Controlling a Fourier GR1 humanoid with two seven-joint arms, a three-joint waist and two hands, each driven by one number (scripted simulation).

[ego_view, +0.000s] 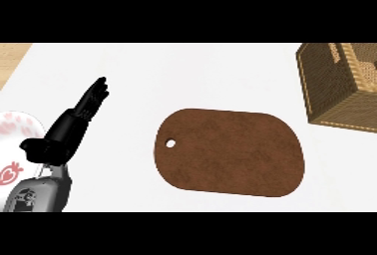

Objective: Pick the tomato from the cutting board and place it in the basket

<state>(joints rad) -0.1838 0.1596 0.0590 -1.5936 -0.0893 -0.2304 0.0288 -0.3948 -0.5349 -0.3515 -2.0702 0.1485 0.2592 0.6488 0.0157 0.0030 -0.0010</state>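
At the left edge of the table point(221, 74), I am seeing only the left hand point(77, 119), resting with fingers straight, while the cutting board point(232, 152) lying to its right is bearing no tomato and the basket point(338, 84) is sitting farther right.

White table point(221, 74) bore a brown cutting board point(232, 153) with a small hole near its left edge at centre, a woven basket point(340, 87) at upper right, and a red-patterned plate point(13, 144) at the left edge.
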